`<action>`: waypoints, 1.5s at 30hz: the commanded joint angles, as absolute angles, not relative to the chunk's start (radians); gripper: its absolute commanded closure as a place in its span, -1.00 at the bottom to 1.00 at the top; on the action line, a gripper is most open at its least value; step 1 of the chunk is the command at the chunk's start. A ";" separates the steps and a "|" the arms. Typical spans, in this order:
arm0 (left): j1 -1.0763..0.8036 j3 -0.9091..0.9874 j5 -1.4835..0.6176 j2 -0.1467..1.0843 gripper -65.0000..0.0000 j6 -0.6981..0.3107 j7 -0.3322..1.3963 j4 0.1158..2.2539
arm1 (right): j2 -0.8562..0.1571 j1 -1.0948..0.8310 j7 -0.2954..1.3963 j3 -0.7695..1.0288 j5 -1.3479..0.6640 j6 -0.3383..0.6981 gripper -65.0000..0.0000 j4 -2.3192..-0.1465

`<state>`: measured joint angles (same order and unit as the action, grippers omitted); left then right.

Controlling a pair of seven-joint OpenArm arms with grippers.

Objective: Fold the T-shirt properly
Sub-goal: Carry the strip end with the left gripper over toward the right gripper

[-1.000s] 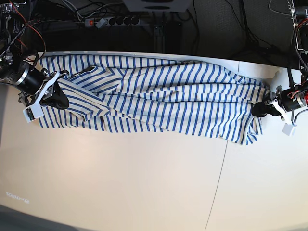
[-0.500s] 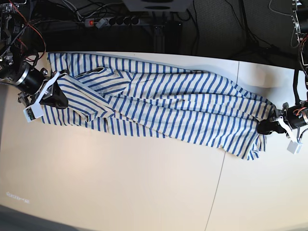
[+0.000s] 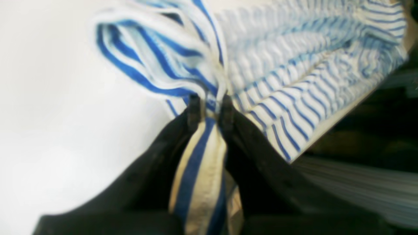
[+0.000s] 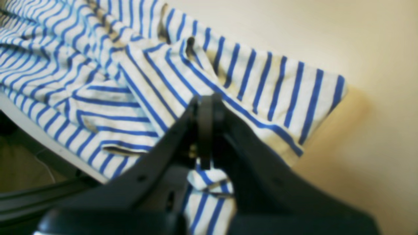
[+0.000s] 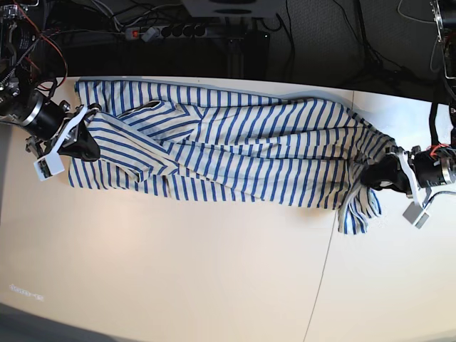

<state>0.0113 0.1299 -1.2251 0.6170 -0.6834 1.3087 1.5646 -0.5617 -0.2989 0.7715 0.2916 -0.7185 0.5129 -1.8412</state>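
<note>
The T-shirt, white with thin blue stripes, lies stretched lengthwise across the back of the pale table. At its right end my left gripper is shut on a bunched fold; the left wrist view shows striped cloth pinched between the black fingers. At the far left my right gripper is shut and empty above the other end, near a short sleeve; its fingers hover over the T-shirt in the right wrist view. Below the left gripper a loose flap hangs crumpled.
The table's back edge runs just behind the shirt, with a power strip and cables beyond it in the dark. A seam crosses the tabletop right of centre. Bare table surface spreads in front of the shirt.
My left gripper has moved back leftward and up with its end of the shirt, so the cloth slackened and a flap crumpled under it. The right gripper stayed put.
</note>
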 commanded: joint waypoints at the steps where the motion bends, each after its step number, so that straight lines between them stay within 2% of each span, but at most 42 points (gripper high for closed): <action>1: 0.007 0.134 -1.251 0.618 1.00 -0.698 1.296 1.626 | -0.579 -0.289 0.748 0.299 -0.731 0.599 1.00 -1.856; 3: -0.024 0.115 -1.232 0.581 1.00 -0.698 1.269 1.708 | -0.579 -0.289 0.748 0.299 -0.719 0.599 1.00 -1.856; 6: -0.031 0.035 -1.084 0.509 1.00 -0.698 1.181 1.783 | -0.579 -0.289 0.748 0.299 -0.714 0.599 1.00 -1.856; 10: 0.007 -0.115 -0.921 0.391 1.00 -0.698 1.132 1.789 | -0.579 -0.289 0.748 0.299 -0.715 0.599 1.00 -1.856; 17: 0.022 -0.290 -0.812 0.227 1.00 -0.698 1.114 1.771 | -0.579 -0.291 0.749 0.299 -0.714 0.599 1.00 -1.856; 29: 0.045 -0.320 -0.727 -0.003 1.00 -0.695 1.055 1.624 | -0.579 -0.291 0.748 0.299 -0.734 0.599 1.00 -1.856; 37: 0.092 -0.321 -0.714 -0.072 1.00 -0.696 1.042 1.528 | -0.579 -0.291 0.748 0.299 -0.734 0.599 1.00 -1.856; 38: 0.091 -0.323 -0.714 -0.076 0.95 -0.696 1.042 1.523 | -0.579 -0.291 0.748 0.299 -0.734 0.599 1.00 -1.856; 40: 0.091 -0.323 -0.714 -0.081 0.47 -0.696 1.042 1.522 | -0.579 -0.291 0.748 0.299 -0.733 0.599 1.00 -1.856; 42: 0.092 -0.323 -0.714 -0.087 0.13 -0.696 1.028 1.522 | -0.579 -0.291 0.748 0.299 -0.733 0.599 1.00 -1.856; 43: 0.092 -0.323 -0.718 -0.090 0.06 -0.696 1.020 1.522 | -0.579 -0.291 0.748 0.299 -0.733 0.599 1.00 -1.856; 45: 0.095 -0.322 -0.742 -0.102 0.06 -0.696 1.021 1.524 | -0.579 -0.291 0.748 0.299 -0.733 0.599 1.00 -1.856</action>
<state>0.0731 -0.3202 -0.7174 -0.0872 -0.6819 1.0454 1.5059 -0.5625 -0.2970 0.7708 0.2916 -0.7181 0.5129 -1.8412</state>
